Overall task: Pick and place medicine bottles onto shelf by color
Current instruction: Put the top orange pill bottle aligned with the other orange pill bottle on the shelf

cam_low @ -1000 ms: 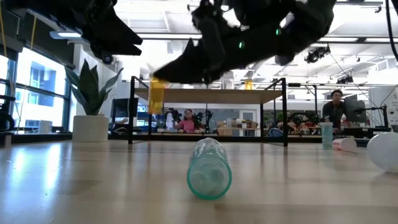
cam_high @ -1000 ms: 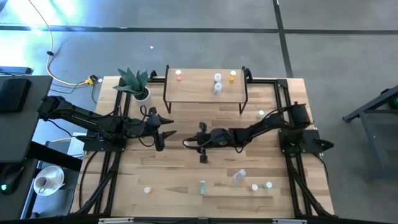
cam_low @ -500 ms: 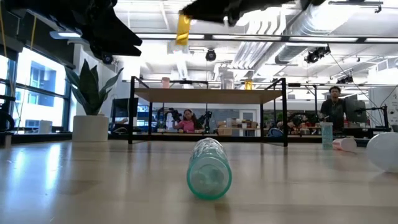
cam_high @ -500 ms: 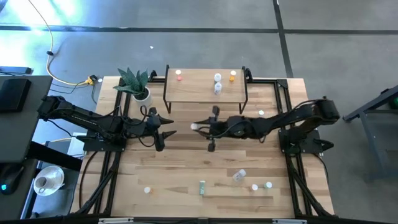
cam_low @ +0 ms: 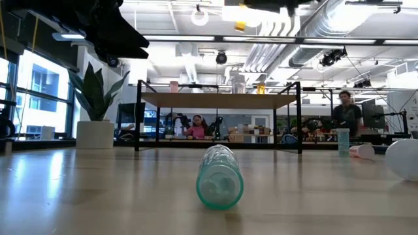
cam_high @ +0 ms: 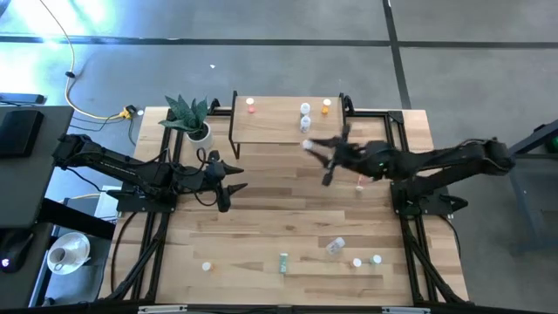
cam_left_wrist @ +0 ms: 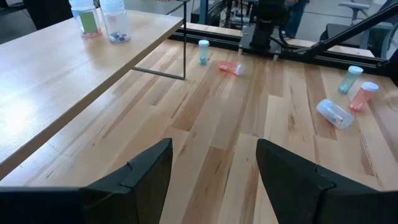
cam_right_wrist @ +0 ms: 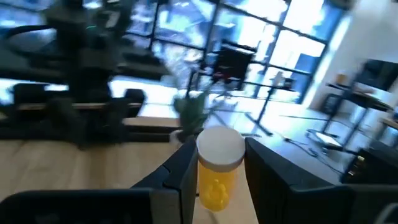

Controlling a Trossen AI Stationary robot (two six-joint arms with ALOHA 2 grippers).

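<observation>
Item held: small orange cylindrical medicine bottle with white cap [cam_right_wrist: 218,167], upright between the two dark fingers of the right pincer [cam_high: 316,149], which was closed on its sides. The pincer hung in the air just in front of the low light-wood shelf on thin black metal legs [cam_high: 270,129], near the shelf's right half.

On the shelf: one pink-red bottle [cam_high: 251,105] at the left end, two clear-white bottles [cam_high: 305,116] near the middle, one orange bottle [cam_high: 326,105] to the right.

Left pincer [cam_left_wrist: 211,180]: fingers spread apart, nothing between them, hovering over the counter's left middle.

Striped light-wood counter [cam_high: 261,235]: a green bottle lying on its side [cam_high: 283,261] near the front edge; a clear one lying on its side [cam_high: 335,247] and two standing bottles [cam_high: 366,261] to its right; one small bottle [cam_high: 207,266] front left. The broad middle lay bare. Potted green plant in a white pot [cam_high: 192,119] at the back left corner.

Room: grey floor beyond the counter's far edge; a person [cam_low: 343,112] standing in the background on the right.
</observation>
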